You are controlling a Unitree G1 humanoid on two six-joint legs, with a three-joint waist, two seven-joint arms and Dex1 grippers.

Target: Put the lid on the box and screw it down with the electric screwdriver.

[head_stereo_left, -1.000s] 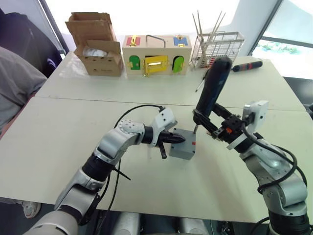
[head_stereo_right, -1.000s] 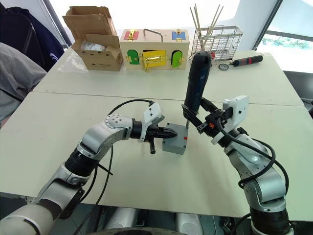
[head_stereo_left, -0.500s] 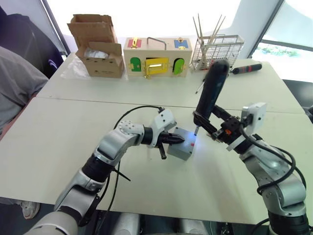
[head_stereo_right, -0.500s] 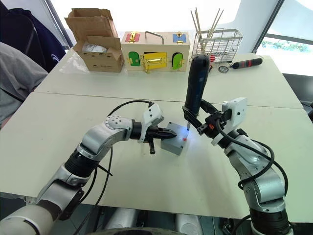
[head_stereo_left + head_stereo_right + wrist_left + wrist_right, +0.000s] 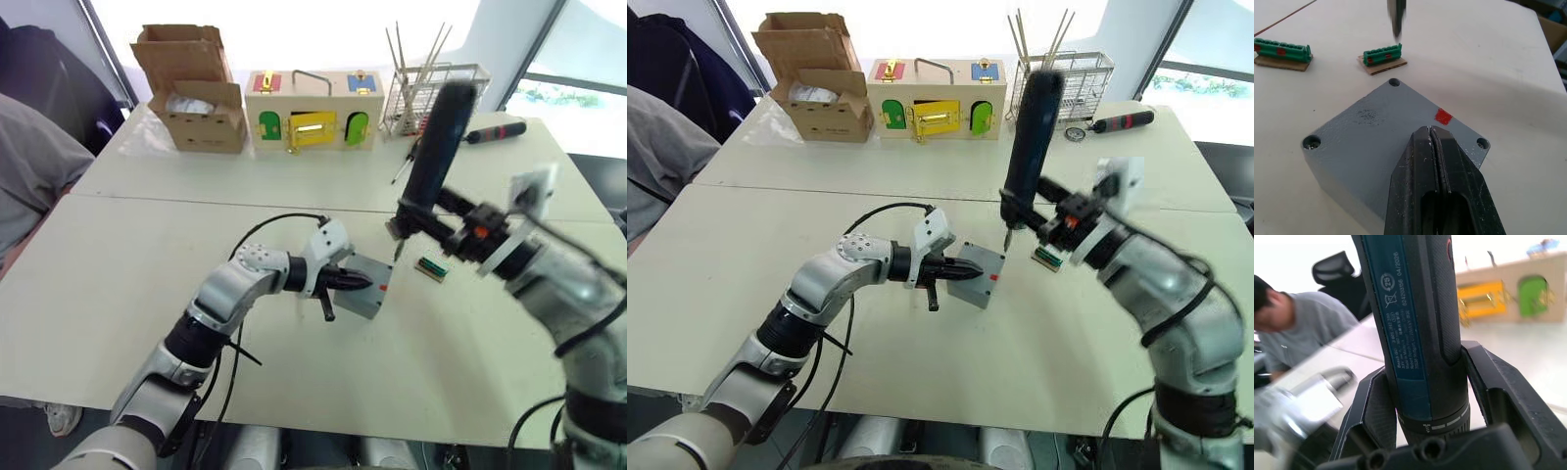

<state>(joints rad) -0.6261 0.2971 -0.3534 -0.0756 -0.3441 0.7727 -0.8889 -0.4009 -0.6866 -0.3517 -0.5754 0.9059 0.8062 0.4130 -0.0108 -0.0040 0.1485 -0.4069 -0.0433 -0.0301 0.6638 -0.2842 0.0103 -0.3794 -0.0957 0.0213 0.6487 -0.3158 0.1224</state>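
Observation:
The small grey box sits mid-table with a red mark on it. The grey lid lies on top of it, its corner holes showing. My left gripper is shut, and its tips rest on the lid near the red mark. My right gripper is shut on the black electric screwdriver, which stands nearly upright. In the right wrist view the fingers clamp its body. Its metal bit hangs in the air, above and to the right of the box.
A green connector lies just right of the box and another lies nearby. At the back stand a cardboard box, a wooden box with coloured doors, a wire rack and a red-and-black tool. A person sits at the left.
My right arm has lifted the electric screwdriver up and to the right, taking the bit off the box corner. The left gripper stays on the lid.

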